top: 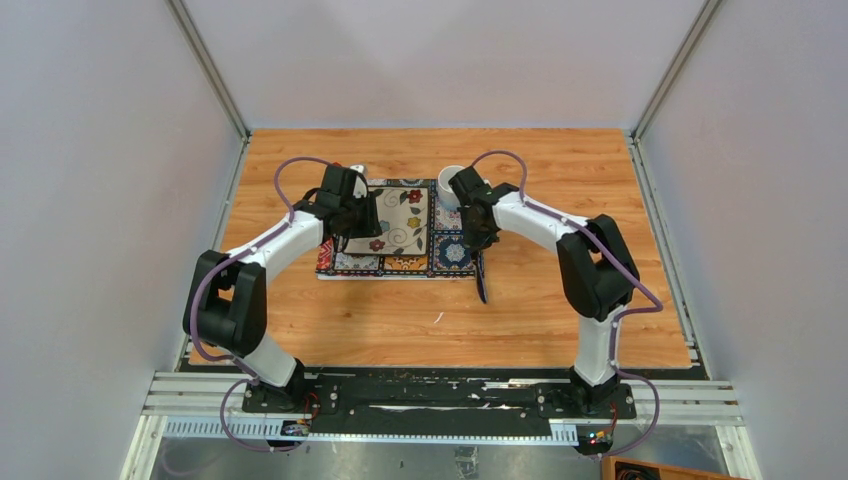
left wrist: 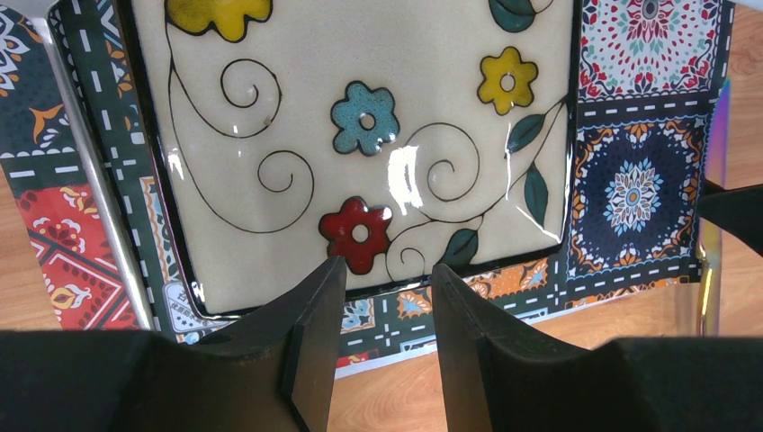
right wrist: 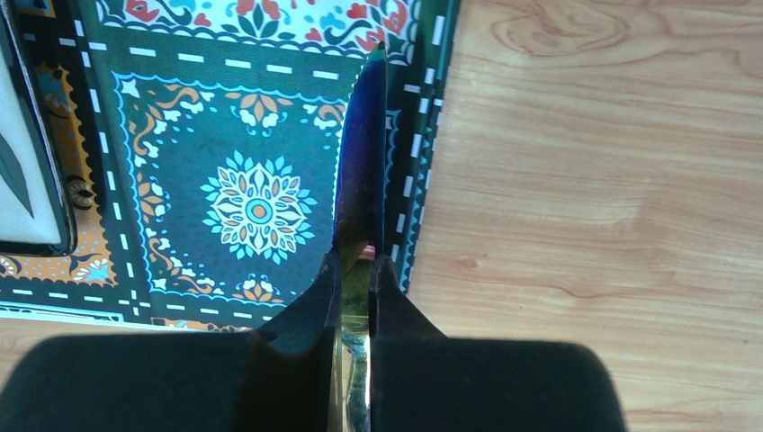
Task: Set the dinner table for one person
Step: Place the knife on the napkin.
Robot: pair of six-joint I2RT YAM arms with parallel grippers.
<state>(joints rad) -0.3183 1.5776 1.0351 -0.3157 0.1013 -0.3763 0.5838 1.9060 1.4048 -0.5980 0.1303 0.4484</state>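
- Dinner table (top: pixel 540 310): wood-grain top, lying beneath both arms.
- Placemat (top: pixel 400 263): patterned, mid-table, bearing a square floral plate (top: pixel 405 215).
- Left gripper (left wrist: pixel 387 270): fingers apart, empty, at the plate's left edge.
- Right gripper (right wrist: pixel 355 265): pinching an iridescent utensil (right wrist: pixel 362 162). Its long axis runs along the placemat's right edge, with the mat mostly directly below. The right arm is nearer.

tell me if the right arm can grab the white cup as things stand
Probably not yet: the right arm has its jaws shut on the knife. The white cup sits close by, though.

plate (left wrist: pixel 297 108) cut off, utensil (right wrist: pixel 360 162) partly hidden
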